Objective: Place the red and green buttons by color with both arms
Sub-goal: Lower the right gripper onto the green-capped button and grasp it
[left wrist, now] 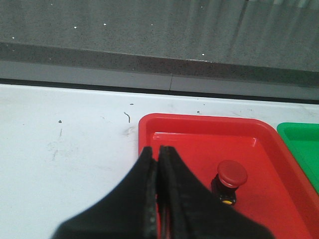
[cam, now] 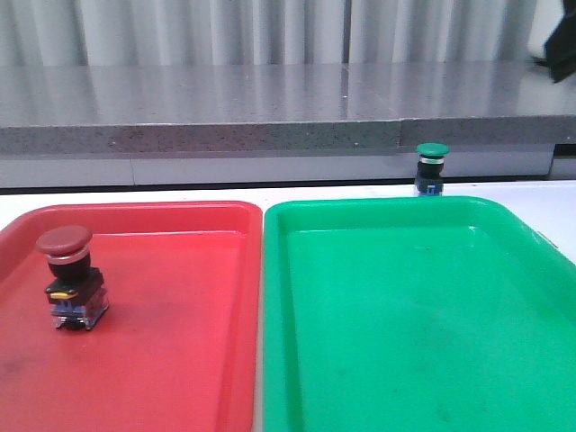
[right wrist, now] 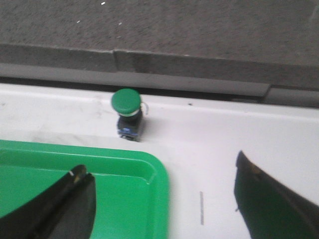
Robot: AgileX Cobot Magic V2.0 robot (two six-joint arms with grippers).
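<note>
The red button (cam: 67, 274) already stands in the red tray (cam: 180, 360) by its left rim; the green button (right wrist: 126, 112) waits on the bench just beyond the green tray's (cam: 405, 315) far rim; the left gripper (left wrist: 157, 164) is pressed together, empty; the right gripper (right wrist: 164, 199), spread wide, should centre over the cap, then descend squarely

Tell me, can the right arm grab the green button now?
Probably yes. The right gripper is open, and the green button stands alone on the white table beyond the green tray, nothing blocking it.
</note>
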